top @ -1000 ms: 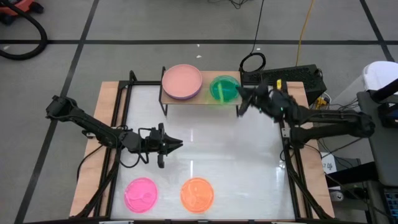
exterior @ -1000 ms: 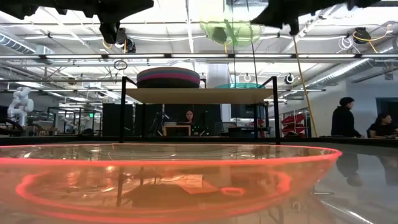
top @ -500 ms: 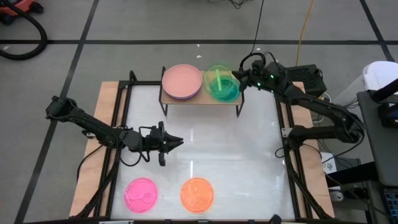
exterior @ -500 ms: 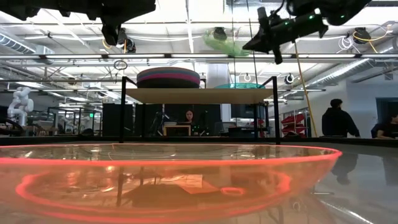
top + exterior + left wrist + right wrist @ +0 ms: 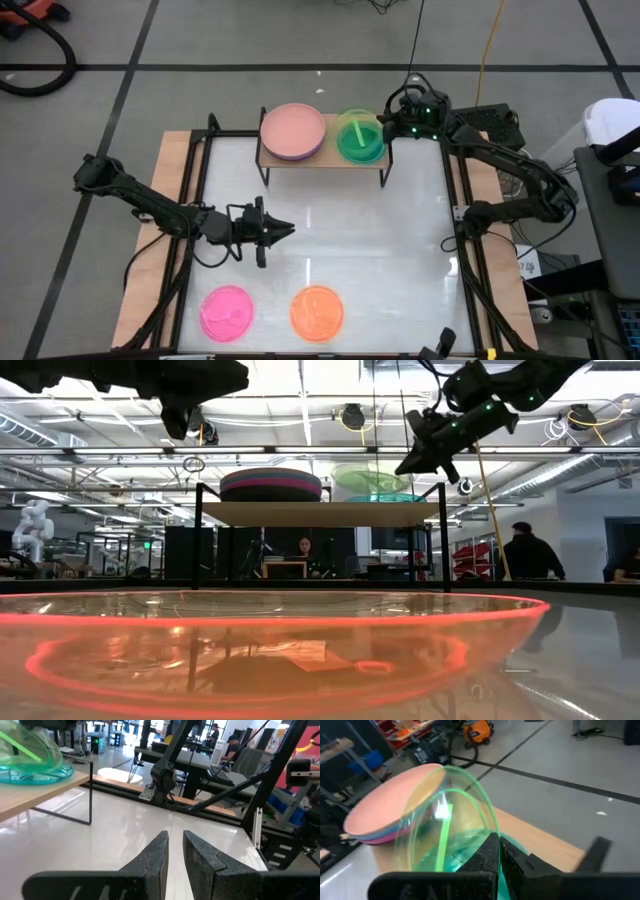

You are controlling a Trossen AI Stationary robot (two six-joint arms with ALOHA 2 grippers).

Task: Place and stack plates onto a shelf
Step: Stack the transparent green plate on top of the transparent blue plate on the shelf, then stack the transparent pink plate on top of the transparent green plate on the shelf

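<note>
A translucent green plate (image 5: 360, 137) is tilted over a cyan plate (image 5: 385, 498) that lies on the right part of the shelf (image 5: 322, 160). My right gripper (image 5: 392, 126) is shut on the green plate at the shelf's right end. A stack of larger plates with a dusty pink one on top (image 5: 293, 130) rests on the shelf's left part. My left gripper (image 5: 288, 230) is slightly open and hovers over the table's middle, touching nothing. A pink plate (image 5: 226, 312) and an orange plate (image 5: 317, 311) lie on the table near its near edge. My right gripper pinches the green plate's rim (image 5: 489, 836) between its two fingers, on the side toward the table's right. The fingers come from the right, slanting down. The plate is tilted just above the cyan plate (image 5: 462, 857); whether its low edge touches it, I cannot tell.
The shelf's thin black legs (image 5: 91, 795) stand on the white table top near the far edge. Black frame rails (image 5: 195, 200) run along the table's left and right sides. People (image 5: 525, 555) move in the room beyond the table.
My right gripper has carried the green plate toward the table's far edge, then down toward the cyan plate on the shelf. The plate was high above the shelf and is now low over its right part.
</note>
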